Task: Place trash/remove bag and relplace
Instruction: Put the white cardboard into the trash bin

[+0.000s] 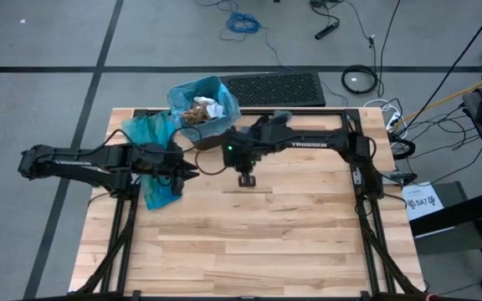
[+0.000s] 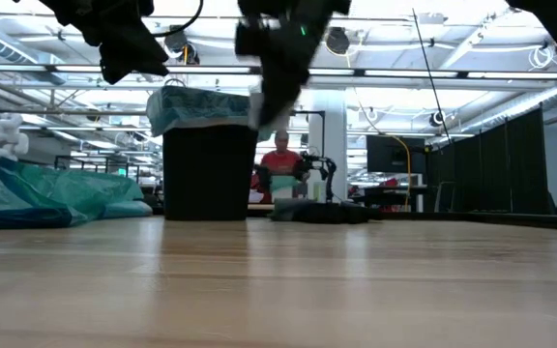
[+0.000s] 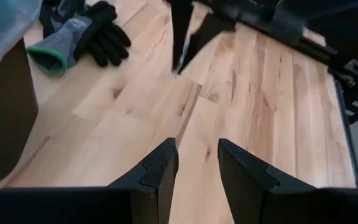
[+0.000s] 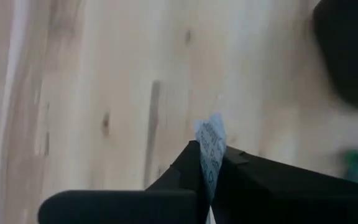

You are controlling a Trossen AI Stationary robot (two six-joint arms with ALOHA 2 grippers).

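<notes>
Right wrist view gives you what the high view hides: your right pincer (image 4: 207, 163) is clenched on a pale printed paper scrap (image 4: 211, 146), above the counter (image 4: 104, 74), at the bin's (image 1: 203, 110) five o'clock. Your left pincer (image 3: 194, 163) hangs parted, empty.

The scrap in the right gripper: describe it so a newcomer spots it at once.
Start at the black bin lined with a blue bag at the table's far edge. Just nearer hangs the right gripper, shut on a small pale printed paper scrap, the only trash held off the wood.
</notes>
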